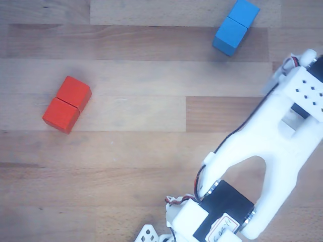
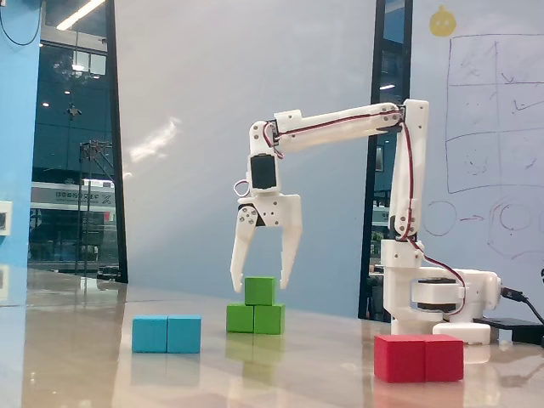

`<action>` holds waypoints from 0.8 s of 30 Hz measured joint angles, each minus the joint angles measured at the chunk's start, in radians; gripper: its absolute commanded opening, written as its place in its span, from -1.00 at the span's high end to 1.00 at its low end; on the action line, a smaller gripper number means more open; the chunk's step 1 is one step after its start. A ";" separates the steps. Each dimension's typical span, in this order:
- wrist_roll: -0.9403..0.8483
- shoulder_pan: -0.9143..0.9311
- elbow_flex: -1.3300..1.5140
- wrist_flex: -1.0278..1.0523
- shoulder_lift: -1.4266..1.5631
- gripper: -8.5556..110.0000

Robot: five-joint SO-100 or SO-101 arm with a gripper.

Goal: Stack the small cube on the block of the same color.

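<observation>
The small green cube (image 2: 259, 291) sits on top of the green block (image 2: 255, 319), roughly centred over the block's seam, flat and upright. Block rests on the table (image 2: 297, 365), long side facing the fixed view. Neither green piece shows in the other view, hidden under the arm.

Gripper (image 2: 260, 280) hangs just above the cube, pointing straight down, fingers spread wide apart with tips on either side of the cube's top edge and not touching it. Nothing held.

White arm (image 2: 340, 126) reaches left from its base (image 2: 433, 297) in the fixed view, upper link upright, forearm nearly level, wrist bent down. In the other view the arm (image 1: 272, 146) fills the lower right, fingers out of sight.

Blue block (image 2: 167, 334) lies to the left of the green stack in the fixed view, closer to the camera, well apart. Red block (image 2: 419, 358) lies at right foreground, in front of the base. In the other view the blue block (image 1: 235, 26) is at top right, red block (image 1: 67, 104) at left, both lying diagonally on wood planks.
</observation>
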 measured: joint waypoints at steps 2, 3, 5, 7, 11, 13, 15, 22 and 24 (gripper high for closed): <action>0.000 -0.046 0.000 0.011 0.000 0.45; 0.000 -0.071 0.000 0.011 0.000 0.45; 0.000 -0.123 0.000 0.011 0.000 0.46; 0.000 -0.183 0.000 0.011 0.000 0.47; 0.000 -0.334 0.000 -0.012 0.017 0.47; 0.000 -0.416 0.000 -0.057 0.057 0.47; 0.000 -0.491 0.015 -0.110 0.104 0.50; 0.000 -0.601 0.268 -0.304 0.275 0.76; 0.000 -0.607 0.353 -0.348 0.337 0.82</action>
